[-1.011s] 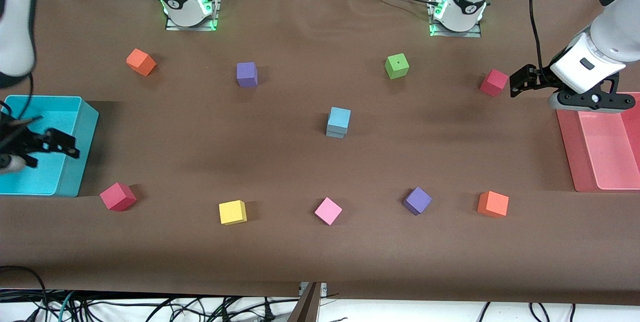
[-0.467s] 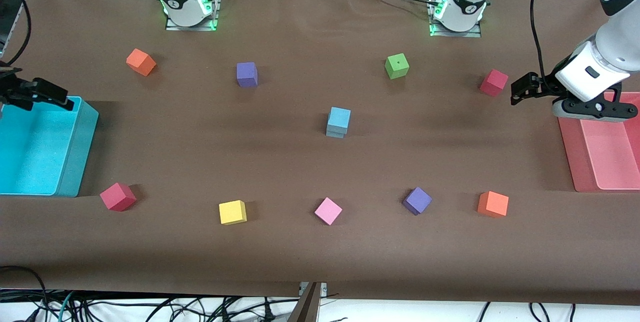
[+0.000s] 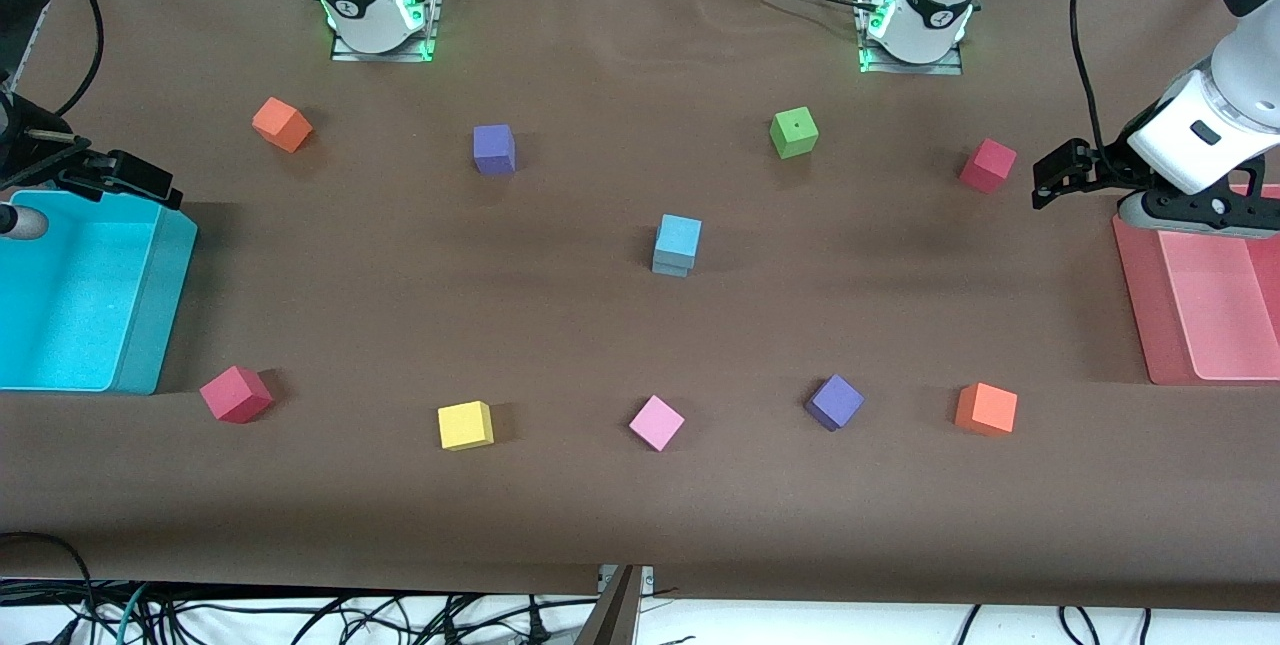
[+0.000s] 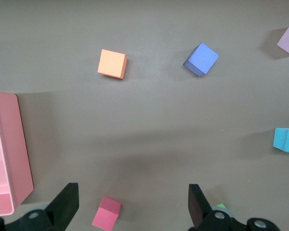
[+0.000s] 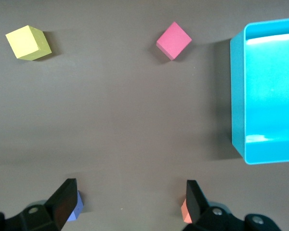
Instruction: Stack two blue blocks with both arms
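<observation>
The two blue blocks (image 3: 677, 243) stand stacked one on the other in the middle of the table, with nothing touching them. One edge of the stack (image 4: 286, 140) shows in the left wrist view. My left gripper (image 3: 1062, 173) (image 4: 133, 191) hangs open and empty over the table beside the pink tray (image 3: 1140, 305), above a red cube (image 4: 106, 212). My right gripper (image 3: 130, 177) (image 5: 130, 188) hangs open and empty at the corner of the cyan bin (image 3: 160, 295) nearest the robot bases. Both grippers are well away from the stack.
Loose cubes ring the stack: orange (image 3: 282, 124), purple (image 3: 494, 148), green (image 3: 794, 132) and red (image 3: 987, 165) toward the bases; red (image 3: 236, 393), yellow (image 3: 465, 424), pink (image 3: 656, 422), purple (image 3: 834, 401) and orange (image 3: 986, 408) nearer the camera.
My right gripper has swung from over the cyan bin's inside to its corner toward the bases. The left gripper has drifted slightly toward the pink tray. The stack has not moved.
</observation>
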### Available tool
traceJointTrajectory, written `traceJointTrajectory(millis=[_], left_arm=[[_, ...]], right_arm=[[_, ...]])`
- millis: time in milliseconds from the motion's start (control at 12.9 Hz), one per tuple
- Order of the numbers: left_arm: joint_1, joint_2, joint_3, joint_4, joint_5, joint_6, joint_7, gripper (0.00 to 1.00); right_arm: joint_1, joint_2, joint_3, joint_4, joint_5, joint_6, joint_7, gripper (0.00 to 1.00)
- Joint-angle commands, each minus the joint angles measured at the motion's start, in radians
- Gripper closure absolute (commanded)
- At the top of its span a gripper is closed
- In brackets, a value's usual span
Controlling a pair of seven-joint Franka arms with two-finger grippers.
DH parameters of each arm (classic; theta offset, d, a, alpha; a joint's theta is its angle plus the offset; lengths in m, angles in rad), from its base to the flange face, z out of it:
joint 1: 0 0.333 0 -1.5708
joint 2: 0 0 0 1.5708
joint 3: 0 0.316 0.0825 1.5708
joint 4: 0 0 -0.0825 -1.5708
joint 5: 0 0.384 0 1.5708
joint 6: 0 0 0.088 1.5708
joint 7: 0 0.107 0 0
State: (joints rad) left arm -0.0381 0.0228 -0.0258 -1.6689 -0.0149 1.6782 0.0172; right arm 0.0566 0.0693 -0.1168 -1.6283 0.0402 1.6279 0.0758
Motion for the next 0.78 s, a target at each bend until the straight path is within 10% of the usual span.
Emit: traceJointTrajectory(millis=[0,700], left_arm=[[0.009,-0.004,0.003,0.011,-0.031,-0.014,0.030,0.00],[0.014,-0.011,0.003,0.012,-0.017,-0.003,0.066,0.00]], right_arm=[[-0.020,-0.020,0.020,-0.019,-0.013,-0.013,0.025,0.00],[-0.012,0.017,0.023,0.030,-0.016,-0.008,0.025,0.00]])
